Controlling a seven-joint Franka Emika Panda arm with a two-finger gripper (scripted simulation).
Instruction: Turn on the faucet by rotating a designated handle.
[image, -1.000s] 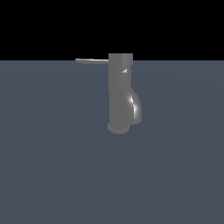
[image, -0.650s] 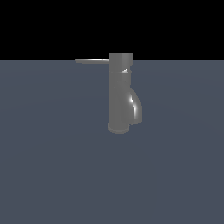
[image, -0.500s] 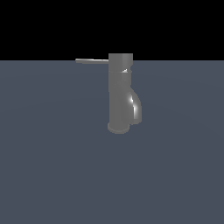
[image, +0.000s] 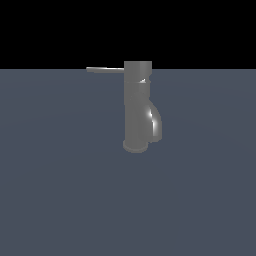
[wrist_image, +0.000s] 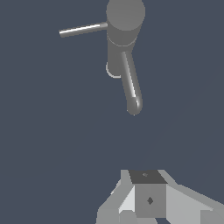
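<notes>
The faucet (image: 137, 107) is a dark grey upright cylinder on a round base, with a short curved spout (image: 154, 122) bulging low toward the exterior view's right. The handle (image: 105, 69), a thin flat grey lever, sticks out level from the top cap toward the exterior view's left. The wrist view looks down on the faucet (wrist_image: 124, 26), the handle (wrist_image: 83, 29) and the spout (wrist_image: 131, 87). My gripper (wrist_image: 146, 177) appears only in the wrist view, well apart from the faucet. Its fingers read as one closed block with nothing held. The exterior view does not show the gripper.
The faucet stands on a flat blue-grey floor (image: 60, 190) that runs to a black background at the horizon. No other object shows in either view.
</notes>
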